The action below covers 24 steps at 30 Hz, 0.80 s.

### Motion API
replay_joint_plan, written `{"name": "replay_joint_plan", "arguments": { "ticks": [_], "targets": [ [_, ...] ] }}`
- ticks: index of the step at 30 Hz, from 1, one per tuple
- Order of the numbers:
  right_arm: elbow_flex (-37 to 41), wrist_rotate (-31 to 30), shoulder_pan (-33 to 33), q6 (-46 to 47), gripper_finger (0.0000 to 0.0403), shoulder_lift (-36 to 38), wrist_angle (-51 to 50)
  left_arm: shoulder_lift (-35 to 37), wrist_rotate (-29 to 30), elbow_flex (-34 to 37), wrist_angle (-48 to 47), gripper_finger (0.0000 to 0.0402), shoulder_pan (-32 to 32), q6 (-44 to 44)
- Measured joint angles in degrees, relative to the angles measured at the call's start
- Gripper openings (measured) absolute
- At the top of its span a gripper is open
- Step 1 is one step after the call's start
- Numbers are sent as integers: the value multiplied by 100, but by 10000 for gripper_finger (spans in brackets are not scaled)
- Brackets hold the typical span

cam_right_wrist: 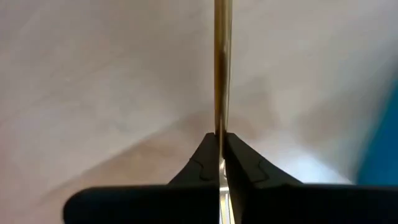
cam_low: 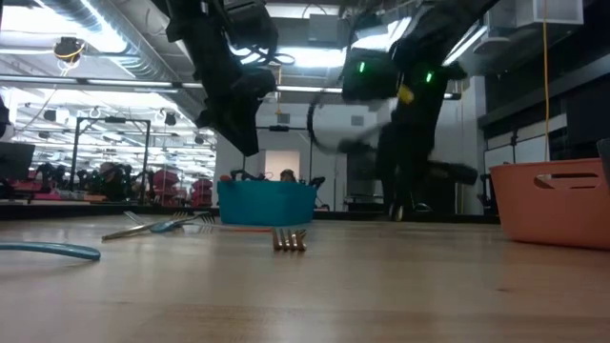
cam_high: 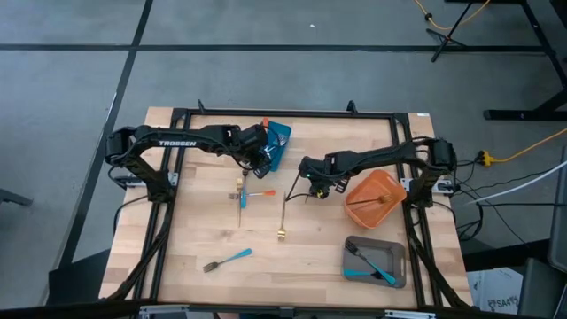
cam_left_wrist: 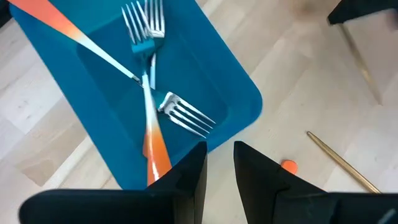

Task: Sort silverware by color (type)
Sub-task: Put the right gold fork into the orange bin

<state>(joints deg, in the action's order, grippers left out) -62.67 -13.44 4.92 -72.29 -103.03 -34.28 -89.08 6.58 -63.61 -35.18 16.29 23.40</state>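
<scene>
High view | left arm reads "TROSSEN" | left tool [cam_left_wrist: 217,177] apart | right tool [cam_right_wrist: 222,163] clamps gold fork [cam_right_wrist: 222,74]

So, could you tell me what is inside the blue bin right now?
The blue bin holds orange forks, at least two, crossed. The left hand hovers over its edge and covers part of it, so more may be hidden.

A wooden table [cam_high: 195,221] is seen from above. A blue container [cam_high: 277,142] is placed toward twelve o'clock, an orange container [cam_high: 376,198] toward three o'clock, and a grey container [cam_high: 376,260] toward five o'clock. A yellow cable [cam_high: 523,146] is laid on the floor beyond the table's three o'clock edge.
</scene>
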Motion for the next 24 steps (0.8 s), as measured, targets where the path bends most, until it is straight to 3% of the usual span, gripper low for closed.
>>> {"name": "replay_joint_plan", "arguments": {
  "ticks": [8, 13, 24],
  "targets": [
    [-14, -83, -288, 615, 1, 977, -8, -2, 167, 0, -2, 73, -148, 0],
    [-14, -113, -501, 1496, 1, 1668, -94, -2, 172, 0, -1, 73, -185, 0],
    [-22, -118, -1378, 5266, 1, 3248, -722, -2, 173, -2, 20, 73, -185, 0]
  ]
}}
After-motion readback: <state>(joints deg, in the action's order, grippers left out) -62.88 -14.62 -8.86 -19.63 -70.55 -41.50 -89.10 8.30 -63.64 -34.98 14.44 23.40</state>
